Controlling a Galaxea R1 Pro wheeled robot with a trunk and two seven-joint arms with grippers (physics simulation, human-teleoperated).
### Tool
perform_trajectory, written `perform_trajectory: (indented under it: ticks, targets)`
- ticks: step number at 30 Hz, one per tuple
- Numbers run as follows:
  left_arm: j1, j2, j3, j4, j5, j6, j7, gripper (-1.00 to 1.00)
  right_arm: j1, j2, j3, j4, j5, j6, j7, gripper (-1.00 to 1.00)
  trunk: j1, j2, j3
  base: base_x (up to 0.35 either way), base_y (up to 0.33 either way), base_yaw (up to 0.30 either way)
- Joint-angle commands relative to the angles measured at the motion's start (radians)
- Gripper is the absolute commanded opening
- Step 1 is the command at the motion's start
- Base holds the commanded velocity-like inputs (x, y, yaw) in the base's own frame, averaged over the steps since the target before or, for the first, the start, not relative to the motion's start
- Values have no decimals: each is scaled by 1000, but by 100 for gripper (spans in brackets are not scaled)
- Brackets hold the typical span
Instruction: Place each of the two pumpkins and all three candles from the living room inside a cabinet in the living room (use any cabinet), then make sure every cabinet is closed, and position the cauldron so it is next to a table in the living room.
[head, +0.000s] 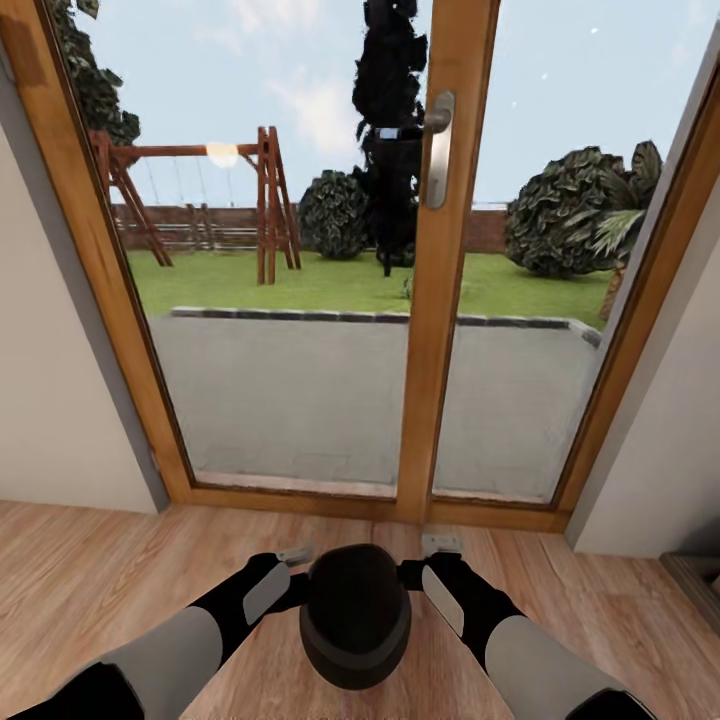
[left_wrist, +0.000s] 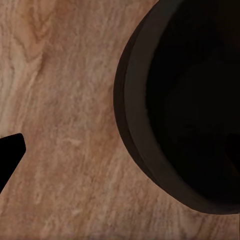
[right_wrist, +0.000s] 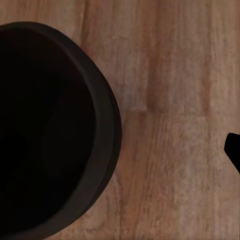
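The left tool (head: 296, 553) and the right tool (head: 440, 545) are pressed against opposite sides of the round black cauldron with a wide mouth (head: 355, 615), which is carried between them above the light brown wooden plank floor (head: 90, 570). Whether the fingers are clenched cannot be told. In both wrist views the cauldron's dark rim (left_wrist: 131, 130) (right_wrist: 107, 125) is seen over the floor. Ahead, a wood-framed glass door with a grey metal handle (head: 437, 150) is faced, a garden being seen beyond.

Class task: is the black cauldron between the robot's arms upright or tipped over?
Upright: the cauldron shows its wide mouth facing up, and both wrist views look straight down into it.
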Motion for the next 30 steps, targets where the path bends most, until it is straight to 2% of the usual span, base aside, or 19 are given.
perform_trajectory:
  ticks: [1, 8, 12, 17, 22, 30]
  targets:
    - [-1, 1, -8, -2, 10, 1, 8, 100, -1, -1, 8, -2, -10, 4, -9, 100, 4, -8, -4, 0, 0, 0]
    - [-1, -2, -11, -2, 9, -15, 6, 100, -1, -1, 9, -2, -10, 6, -9, 100, 10, -16, -31, 0, 0, 0]
    - [-1, -3, -12, -2, 9, -27, 3, 100, -1, 0, 23, -2, -10, 7, -9, 100, 10, -16, -31, 0, 0, 0]
    - [-1, -1, -12, 0, 10, -73, -2, 100, -1, 3, 67, -2, -12, 7, -8, 100, 10, -16, -31, 0, 0, 0]
    - [-1, -1, -14, 38, 4, -106, -4, 100, -1, 5, 73, -1, -12, 7, -6, 100, 10, -16, -31, 22, 16, 0]
    - [-1, -3, -18, 45, 2, -109, -4, 100, -1, 4, 73, -2, -12, 7, -6, 100, 10, -16, -31, 115, 57, 0]
